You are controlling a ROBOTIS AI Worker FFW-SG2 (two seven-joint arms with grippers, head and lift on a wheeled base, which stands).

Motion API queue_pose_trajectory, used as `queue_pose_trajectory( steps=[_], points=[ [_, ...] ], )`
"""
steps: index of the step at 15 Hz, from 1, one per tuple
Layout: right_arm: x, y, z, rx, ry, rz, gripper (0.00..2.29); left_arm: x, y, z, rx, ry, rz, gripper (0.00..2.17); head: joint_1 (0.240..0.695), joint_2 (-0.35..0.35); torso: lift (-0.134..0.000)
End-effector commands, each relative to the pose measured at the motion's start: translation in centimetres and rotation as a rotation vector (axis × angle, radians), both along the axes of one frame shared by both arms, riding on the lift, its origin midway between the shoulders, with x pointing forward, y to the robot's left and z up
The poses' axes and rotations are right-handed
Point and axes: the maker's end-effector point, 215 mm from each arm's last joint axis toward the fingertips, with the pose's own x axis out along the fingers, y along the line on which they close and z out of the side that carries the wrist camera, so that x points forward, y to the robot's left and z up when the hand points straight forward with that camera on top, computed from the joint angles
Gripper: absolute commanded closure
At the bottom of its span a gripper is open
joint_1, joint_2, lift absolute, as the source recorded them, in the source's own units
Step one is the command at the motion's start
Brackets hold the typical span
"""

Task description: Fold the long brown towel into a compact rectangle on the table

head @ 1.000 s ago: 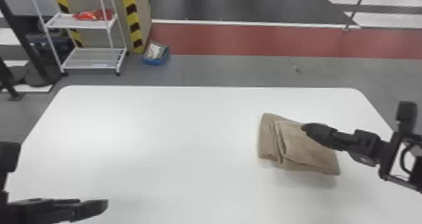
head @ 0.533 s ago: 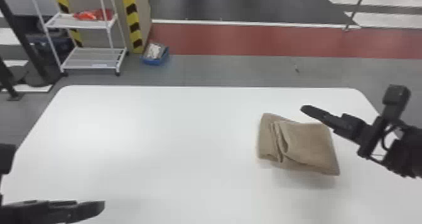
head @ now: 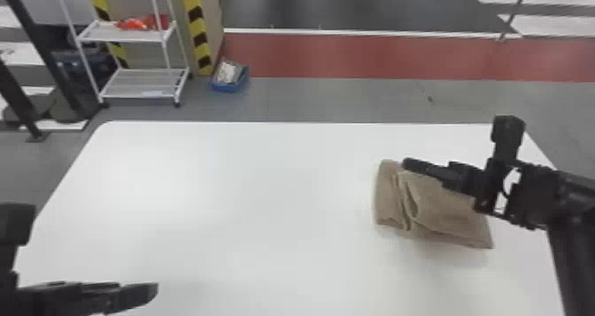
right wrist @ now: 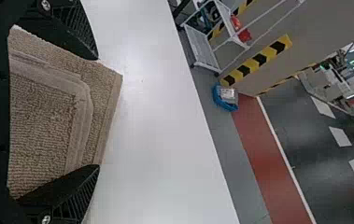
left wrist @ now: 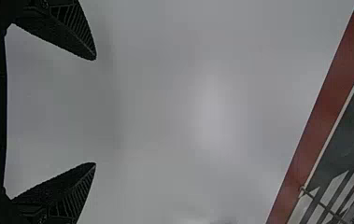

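Observation:
The brown towel [head: 447, 209] lies folded into a small, layered bundle on the right part of the white table [head: 248, 195]. Over its far edge stands my right gripper [head: 409, 163], open. In the right wrist view the towel [right wrist: 44, 116] shows between and below the spread fingers of the right gripper [right wrist: 97, 112], its folded layers and hem visible. My left gripper [head: 150, 290] is at the table's near left, away from the towel. The left wrist view has the left gripper [left wrist: 95, 111] open, with bare tabletop between its fingers.
Beyond the table's far edge stand a white wire shelf [head: 144, 82] and a blue bin [head: 230, 76] on the floor. A yellow-black striped post [head: 198, 27] rises beside the shelf.
My right gripper moved lower over the towel's far edge and opened wider. The left gripper shifted slightly. The towel looks the same.

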Motion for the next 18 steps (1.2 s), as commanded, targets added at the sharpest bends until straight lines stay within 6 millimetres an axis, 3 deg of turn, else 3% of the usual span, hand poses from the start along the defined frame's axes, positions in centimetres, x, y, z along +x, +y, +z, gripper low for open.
queue_pose_trajectory(
  steps=[1,6,14,18],
  points=[
    [-1.4,1.3,-1.3,0.026,0.062,0.025,0.07,-0.1,0.2,-0.1,-0.001,0.006,0.007,0.07,0.695,0.003,-0.124],
    [-3.4,4.8,-0.2,0.145,0.085,0.099,0.07,-0.1,0.2,-0.3,-0.001,0.01,0.007,0.07,0.695,0.038,-0.124],
    [-7.0,14.0,0.0,0.207,0.152,0.305,0.07,0.0,0.4,0.2,-0.007,-0.002,0.013,0.07,0.695,0.147,-0.124],
    [-8.7,18.4,1.3,0.221,0.138,0.396,0.07,0.2,0.5,0.6,-0.004,-0.012,0.014,0.07,0.695,0.202,-0.124]
  ],
)
